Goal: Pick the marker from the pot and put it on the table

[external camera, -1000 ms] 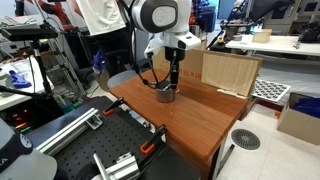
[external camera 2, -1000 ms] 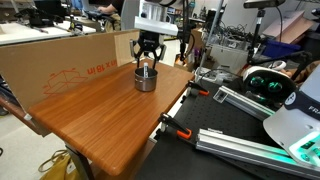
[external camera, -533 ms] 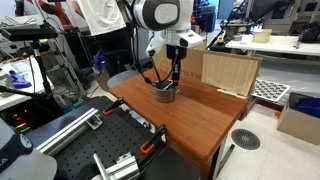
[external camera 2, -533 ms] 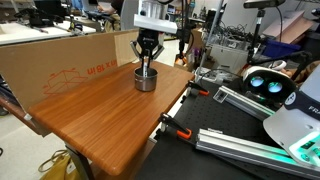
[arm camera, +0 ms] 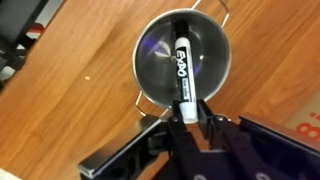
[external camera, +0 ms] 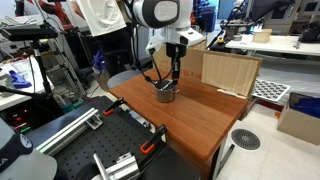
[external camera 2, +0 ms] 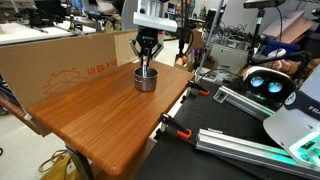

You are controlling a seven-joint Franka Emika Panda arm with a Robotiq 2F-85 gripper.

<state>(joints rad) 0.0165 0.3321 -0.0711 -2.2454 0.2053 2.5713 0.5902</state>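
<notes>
Marker (arm camera: 184, 70) and pot (arm camera: 152, 55) fill my wrist view. The marker stands in the pot, lower end on the floor and pale upper end leaning over the rim toward me. My gripper (arm camera: 190, 120) has its jaws pinched on that upper end, as far as I can judge. In an exterior view the fingers narrow to a point just above the pot (external camera 2: 146, 80), which fits.

I judge the step in hand to be the lift out. To do it well I should rise straight along the marker's own lean, so the lower end clears the rim without catching and dragging the light pot across the table (external camera 2: 100, 125). I must keep the squeeze firm, since the hold is near the tip and the marker could swing. Once clear, I should move sideways to bare wood and come down low before letting go.

By my count: one marker, one pot, one table, one gripper.
</notes>
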